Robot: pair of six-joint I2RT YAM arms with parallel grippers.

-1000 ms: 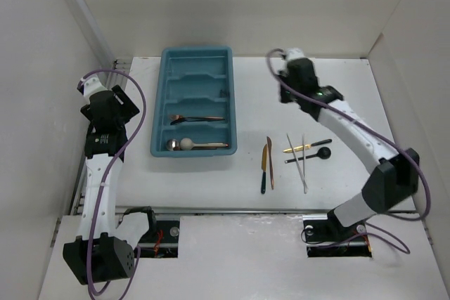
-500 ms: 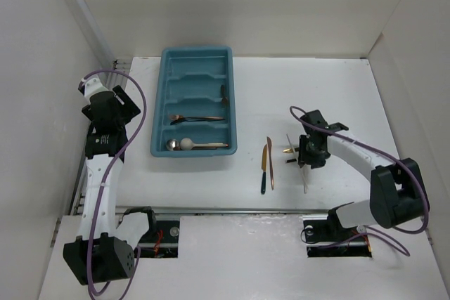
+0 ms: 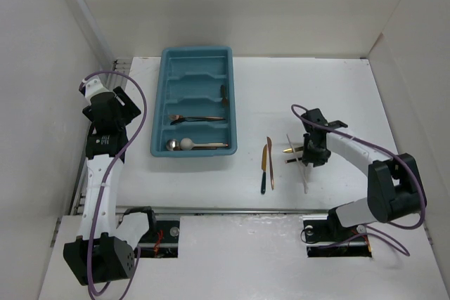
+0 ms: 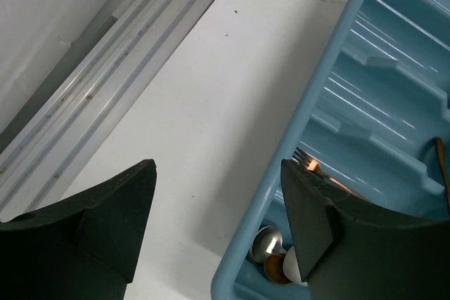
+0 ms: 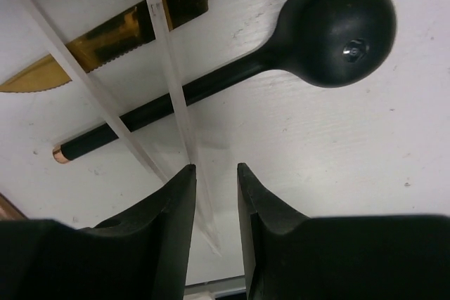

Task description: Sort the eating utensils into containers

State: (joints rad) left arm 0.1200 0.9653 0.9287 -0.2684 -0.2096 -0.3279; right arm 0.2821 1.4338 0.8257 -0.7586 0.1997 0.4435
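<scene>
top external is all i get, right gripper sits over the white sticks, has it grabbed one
Observer: Not clamped. In the right wrist view the right gripper straddles one white stick, jaws narrow, with a gap beside the stick.
Operator: is that stick flat on the table
Observer: No. Further along it lies across the handle of the black spoon and the blade of the gold knife.

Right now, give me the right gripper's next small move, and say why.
Probably close the right gripper on the white stick: its fingers sit slightly apart, low over the table, with that stick running into the gap between them.
</scene>
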